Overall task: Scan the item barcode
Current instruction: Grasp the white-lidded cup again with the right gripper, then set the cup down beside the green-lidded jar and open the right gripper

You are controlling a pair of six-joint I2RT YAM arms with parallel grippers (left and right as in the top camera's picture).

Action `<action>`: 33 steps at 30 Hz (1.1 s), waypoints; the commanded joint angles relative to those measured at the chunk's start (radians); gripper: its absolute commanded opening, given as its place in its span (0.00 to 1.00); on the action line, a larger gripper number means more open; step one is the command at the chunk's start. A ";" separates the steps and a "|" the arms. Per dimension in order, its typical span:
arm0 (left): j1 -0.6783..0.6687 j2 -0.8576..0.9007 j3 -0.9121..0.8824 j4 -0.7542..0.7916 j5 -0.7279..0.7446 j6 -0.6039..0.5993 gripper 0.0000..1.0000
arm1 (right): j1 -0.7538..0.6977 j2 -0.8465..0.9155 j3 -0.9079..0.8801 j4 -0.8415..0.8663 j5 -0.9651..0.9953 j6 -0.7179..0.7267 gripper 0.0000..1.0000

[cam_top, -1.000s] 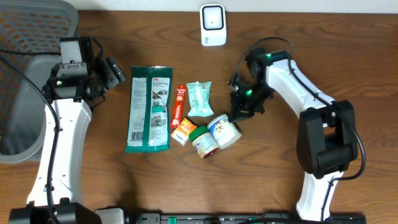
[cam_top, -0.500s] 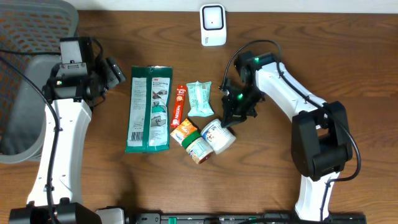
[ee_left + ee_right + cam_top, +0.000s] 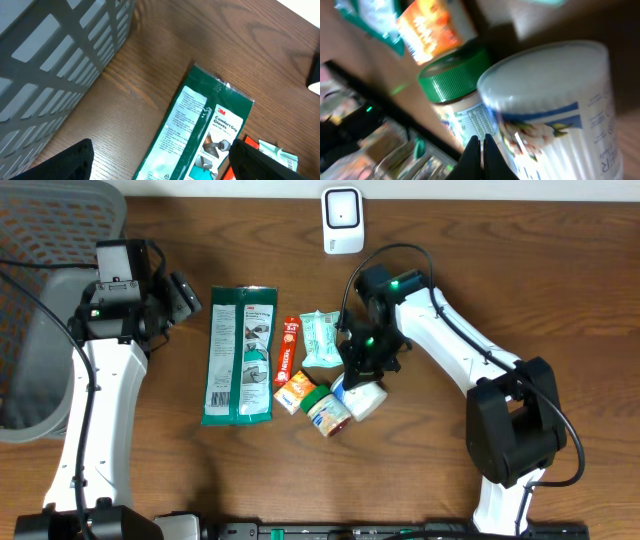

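Right gripper (image 3: pixel 362 368) was pressed together, pinching nothing. Closed tips (image 3: pixel 472 150) sat against the side of the white tub (image 3: pixel 364 398). My read: it was being used as a poker to nudge or roll the tub, not to grip it.

The tub lay mid-table in the item cluster, touching the green-lid jar (image 3: pixel 328 412), with the orange packet (image 3: pixel 295 390) just beside that. It looked tipped on its side, long axis roughly diagonal on the table and lid end toward the jar and the left. No barcode was visible on the tub in any view.

The white scanner (image 3: pixel 342 220) stood at the far edge, well apart from the tub, so the tub would need lifting and turning to face it.

Left gripper (image 3: pixel 186 297) was spread wide and empty, parked between the grey basket (image 3: pixel 40 300) and the green glove pack (image 3: pixel 241 355).
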 commanded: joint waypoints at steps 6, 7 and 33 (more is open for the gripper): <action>0.003 0.004 0.008 -0.002 -0.008 0.010 0.86 | -0.151 -0.101 0.055 0.054 0.192 0.064 0.01; 0.003 0.004 0.008 -0.002 -0.008 0.010 0.86 | -0.174 -0.099 0.052 0.045 0.187 0.067 0.01; 0.003 0.004 0.008 -0.002 -0.008 0.010 0.86 | -0.163 -0.094 -0.103 0.124 0.130 0.002 0.01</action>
